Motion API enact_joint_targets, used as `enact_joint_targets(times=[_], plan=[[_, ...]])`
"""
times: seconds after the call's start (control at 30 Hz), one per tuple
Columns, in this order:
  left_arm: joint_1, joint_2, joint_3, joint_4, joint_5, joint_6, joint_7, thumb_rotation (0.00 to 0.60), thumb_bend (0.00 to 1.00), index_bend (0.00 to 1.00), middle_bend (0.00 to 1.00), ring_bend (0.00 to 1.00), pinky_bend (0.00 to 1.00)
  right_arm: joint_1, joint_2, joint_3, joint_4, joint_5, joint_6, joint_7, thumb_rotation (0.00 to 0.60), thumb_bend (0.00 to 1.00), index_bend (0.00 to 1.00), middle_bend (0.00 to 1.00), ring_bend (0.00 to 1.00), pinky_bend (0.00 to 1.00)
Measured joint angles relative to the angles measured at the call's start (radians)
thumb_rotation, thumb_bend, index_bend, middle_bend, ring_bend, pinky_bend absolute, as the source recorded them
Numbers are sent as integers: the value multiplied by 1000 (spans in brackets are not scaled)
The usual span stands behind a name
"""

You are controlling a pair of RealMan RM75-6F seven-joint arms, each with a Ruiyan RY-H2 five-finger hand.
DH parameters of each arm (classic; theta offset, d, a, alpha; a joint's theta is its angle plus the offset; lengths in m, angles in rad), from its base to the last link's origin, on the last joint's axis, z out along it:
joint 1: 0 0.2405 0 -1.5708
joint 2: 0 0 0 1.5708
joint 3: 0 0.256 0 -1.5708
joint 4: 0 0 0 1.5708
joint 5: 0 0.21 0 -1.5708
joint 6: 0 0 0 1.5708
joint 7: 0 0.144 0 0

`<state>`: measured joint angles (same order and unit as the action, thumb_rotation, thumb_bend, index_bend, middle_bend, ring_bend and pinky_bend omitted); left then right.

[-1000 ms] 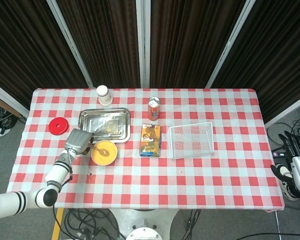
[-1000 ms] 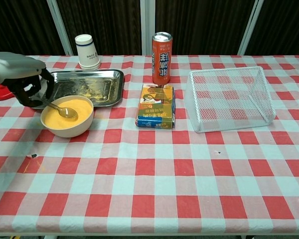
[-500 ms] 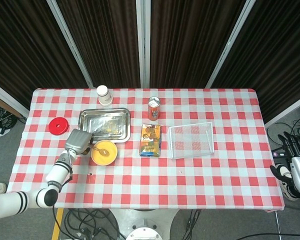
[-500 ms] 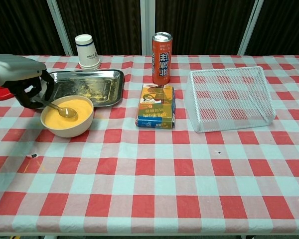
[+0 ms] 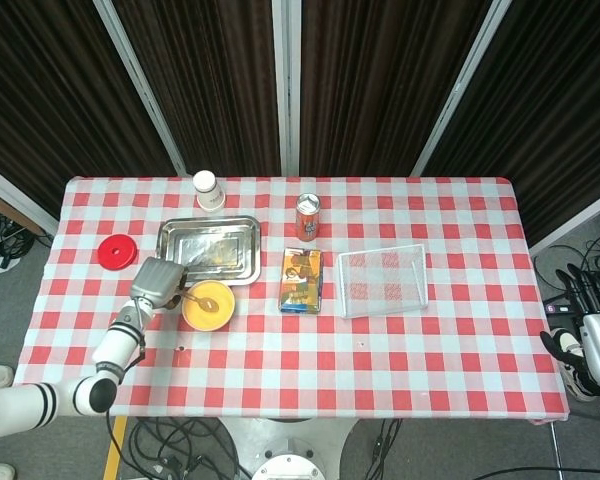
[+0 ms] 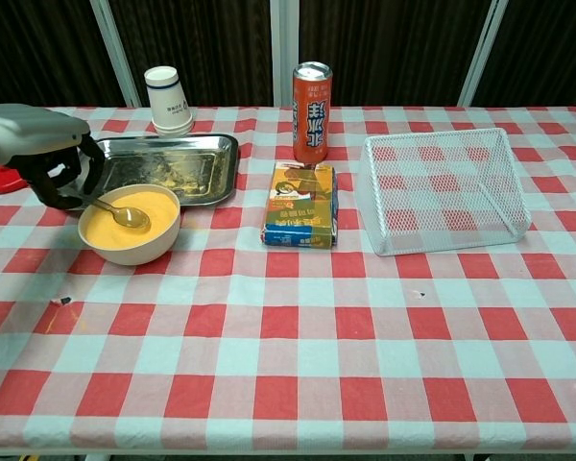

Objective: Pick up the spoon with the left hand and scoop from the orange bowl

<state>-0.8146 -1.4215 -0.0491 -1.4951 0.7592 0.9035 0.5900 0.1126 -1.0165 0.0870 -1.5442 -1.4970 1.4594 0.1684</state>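
The orange bowl sits left of centre on the checked table, full of orange stuff. A metal spoon lies with its bowl end in the orange stuff and its handle running up-left. My left hand holds that handle at the bowl's left rim, fingers curled around it. My right hand hangs off the table's right edge, away from everything; how its fingers stand is unclear.
A steel tray lies just behind the bowl. A paper cup, an orange can, a snack box and a white wire basket stand further right. A red lid lies at the far left.
The left hand has stayed put by the bowl's rim; the spoon stays in the orange stuff. The right hand has not moved.
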Motion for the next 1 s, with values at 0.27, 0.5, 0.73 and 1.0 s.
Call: enact_joint_targets(times=[0.27, 0.5, 0.73, 1.0], plan=[[2, 4, 2, -9, 12, 11, 0, 600, 396, 634, 893, 904, 940, -1, -4, 0, 6, 0, 1, 6, 600, 205, 0, 21, 0, 0], [-3, 32, 6, -40, 18, 42, 47, 600, 418, 645, 893, 905, 941, -2, -3, 1, 9, -5, 7, 11, 600, 205, 0, 20, 0, 0], [-19, 57, 27, -104, 25, 160, 241, 600, 430, 653, 894, 908, 941, -1, -9, 0, 15, -8, 6, 16, 600, 204, 0, 20, 0, 0], [-46, -13, 77, -112, 54, 311, 562, 600, 436, 653, 895, 910, 942, -3, -9, 1, 16, -6, 8, 18, 600, 204, 0, 21, 0, 0]])
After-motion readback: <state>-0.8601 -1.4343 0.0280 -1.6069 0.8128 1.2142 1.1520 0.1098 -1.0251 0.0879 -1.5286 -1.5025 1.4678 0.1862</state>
